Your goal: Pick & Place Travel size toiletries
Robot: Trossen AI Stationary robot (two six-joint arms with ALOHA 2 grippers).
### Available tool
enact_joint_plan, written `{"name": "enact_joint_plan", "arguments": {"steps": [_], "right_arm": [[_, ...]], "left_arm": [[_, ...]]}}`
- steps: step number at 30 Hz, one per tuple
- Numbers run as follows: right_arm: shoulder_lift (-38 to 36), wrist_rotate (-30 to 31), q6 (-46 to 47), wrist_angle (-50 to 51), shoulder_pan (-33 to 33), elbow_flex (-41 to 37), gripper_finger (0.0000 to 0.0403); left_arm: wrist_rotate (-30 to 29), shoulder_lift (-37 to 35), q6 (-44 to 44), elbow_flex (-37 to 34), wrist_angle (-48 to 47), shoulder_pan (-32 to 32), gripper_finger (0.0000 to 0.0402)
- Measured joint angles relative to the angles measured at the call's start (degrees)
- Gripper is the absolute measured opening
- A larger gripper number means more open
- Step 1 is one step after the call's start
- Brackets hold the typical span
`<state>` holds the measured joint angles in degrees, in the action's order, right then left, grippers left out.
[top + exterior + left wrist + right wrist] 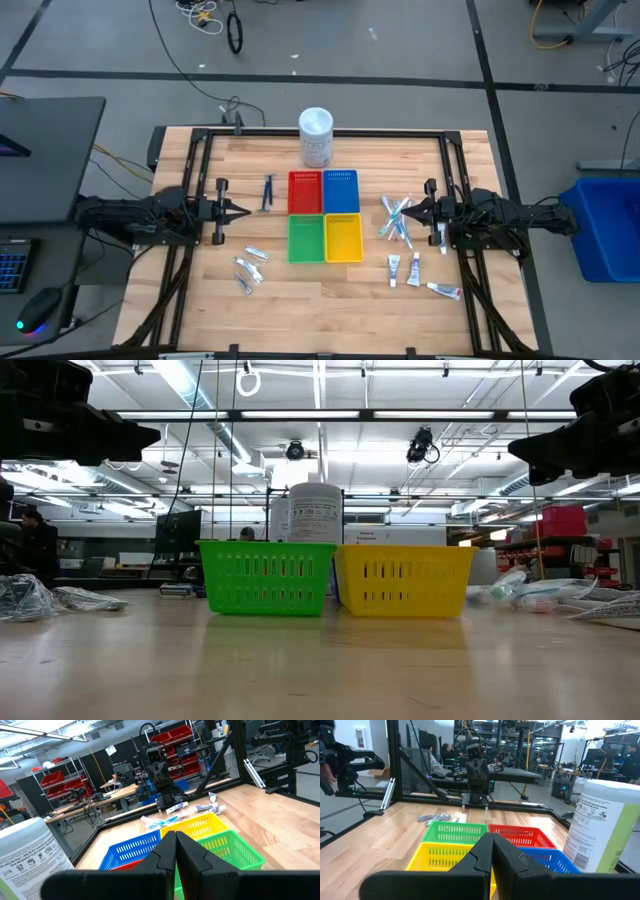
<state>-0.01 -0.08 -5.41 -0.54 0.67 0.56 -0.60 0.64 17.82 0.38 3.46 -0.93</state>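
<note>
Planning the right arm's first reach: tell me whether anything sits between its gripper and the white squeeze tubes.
The pale-blue toothbrush sticks do. The right gripper, jaws shut, hovers beside the pale-blue toothbrush sticks; the small white squeeze tubes lie on bare wooden table nearby.

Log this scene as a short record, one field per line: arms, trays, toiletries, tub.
left gripper: shut, empty, at the table's left side
right gripper: shut, empty, at the table's right side
trays: red, blue, green and yellow plastic mesh trays, a square block at centre
two dark-blue razors: left of red tray
silvery sachets: front left
pale toothbrush sticks: right of trays
small white squeeze tubes: front right
tall white cylindrical tub: behind trays
</note>
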Motion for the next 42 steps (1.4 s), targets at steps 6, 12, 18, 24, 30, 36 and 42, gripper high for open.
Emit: {"name": "enact_joint_plan", "arguments": {"steps": [6,12,18,24,30,36,42], "right_arm": [[0.00,0.01,0.00,0.01,0.01,0.00,0.0013],[0.00,0.00,-0.01,0.00,0.00,0.01,0.0013],[0.00,0.02,-0.02,0.00,0.00,0.00,0.0013],[0.00,0.02,0.00,0.00,0.01,0.02,0.0013],[0.00,0.00,-0.01,0.00,0.01,0.01,0.0014],[0.00,0.02,-0.02,0.00,0.01,0.00,0.0014],[0.00,0.01,-0.02,0.00,0.02,0.00,0.0013]], "left_arm": [[0.00,0.00,0.00,-0.01,0.40,-0.02,0.0016],[2.19,0.01,-2.55,-0.01,2.10,0.00,0.0016],[7.23,0.01,-7.37,0.00,8.77,-0.02,0.0016],[4.92,0.09,-15.66,0.01,14.75,-0.02,0.0016],[3.42,0.07,-30.03,1.56,15.12,-0.02,0.0012],[3.26,0.09,-35.29,3.21,18.57,0.00,0.0005],[4.17,2.26,-35.42,7.40,13.94,-0.02,0.0009]]}}
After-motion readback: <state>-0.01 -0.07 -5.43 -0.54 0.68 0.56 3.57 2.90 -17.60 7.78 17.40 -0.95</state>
